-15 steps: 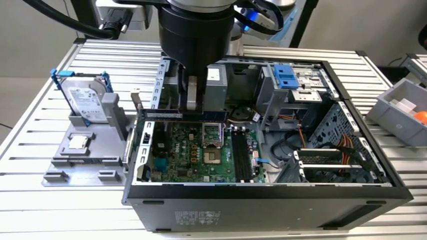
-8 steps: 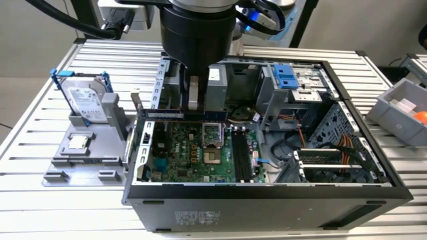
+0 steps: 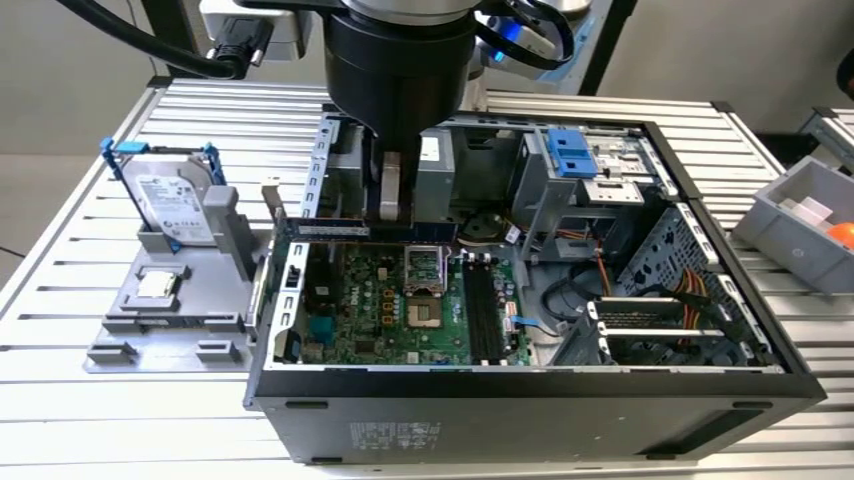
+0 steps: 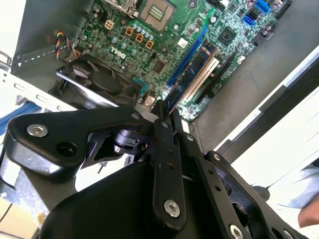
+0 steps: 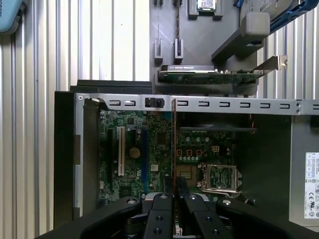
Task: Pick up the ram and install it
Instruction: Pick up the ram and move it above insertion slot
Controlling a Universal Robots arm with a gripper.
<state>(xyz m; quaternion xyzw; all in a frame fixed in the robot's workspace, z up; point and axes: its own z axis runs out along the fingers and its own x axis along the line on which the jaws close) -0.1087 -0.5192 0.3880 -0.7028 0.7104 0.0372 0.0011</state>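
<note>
Pickup's done: your fingers (image 5: 163, 204) are clamped on the ram (image 4: 192, 74), holding it above the motherboard (image 3: 387, 300) inside the open case (image 3: 534, 405). It's not seated in a slot yet.

From my station the table (image 3: 80, 440) reads as ribbed bare metal with a dull sheen. The computer case (image 3: 534, 420) looks like matt dark painted metal. The motherboard (image 3: 387, 310) is glossy green. The gripper (image 5: 174, 191) is matt black with bright screw heads, and the ram (image 4: 192, 74) carries dull black chips. At the exterior view's left, the hard drive (image 3: 171, 200) shines silver.
</note>
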